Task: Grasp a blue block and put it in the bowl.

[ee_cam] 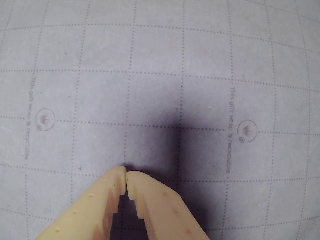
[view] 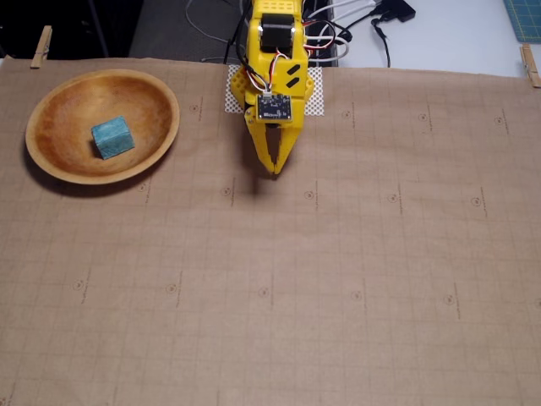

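Note:
In the fixed view, the blue block (view: 112,136) lies inside the wooden bowl (view: 161,101) at the far left of the table. My yellow gripper (view: 275,170) hangs over the brown paper well to the right of the bowl, near the arm's base, pointing down. Its two fingers meet at the tips with nothing between them. The wrist view shows the same shut gripper (ee_cam: 126,174) above bare gridded paper; neither block nor bowl appears there.
Gridded brown wrapping paper (view: 338,279) covers the table, clipped by clothespins (view: 40,46) at the back corners. The arm's base (view: 275,34) and cables (view: 372,21) sit at the back edge. A dark shadow falls under the gripper.

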Robot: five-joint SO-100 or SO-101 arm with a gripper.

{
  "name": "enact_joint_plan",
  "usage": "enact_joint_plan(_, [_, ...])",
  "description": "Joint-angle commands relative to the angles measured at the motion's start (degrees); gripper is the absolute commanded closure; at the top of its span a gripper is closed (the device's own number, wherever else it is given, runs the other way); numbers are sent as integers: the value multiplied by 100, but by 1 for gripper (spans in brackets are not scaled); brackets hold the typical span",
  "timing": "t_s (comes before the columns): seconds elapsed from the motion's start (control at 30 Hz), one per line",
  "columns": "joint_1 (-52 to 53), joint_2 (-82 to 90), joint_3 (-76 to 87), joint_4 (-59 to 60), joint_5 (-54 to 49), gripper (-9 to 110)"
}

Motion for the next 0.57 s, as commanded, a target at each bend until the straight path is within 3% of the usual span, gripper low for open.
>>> enact_joint_plan(0.0, [-26, 35, -132, -9, -18, 104])
enact_joint_plan(0.53, [-44, 26, -132, 26, -79, 104])
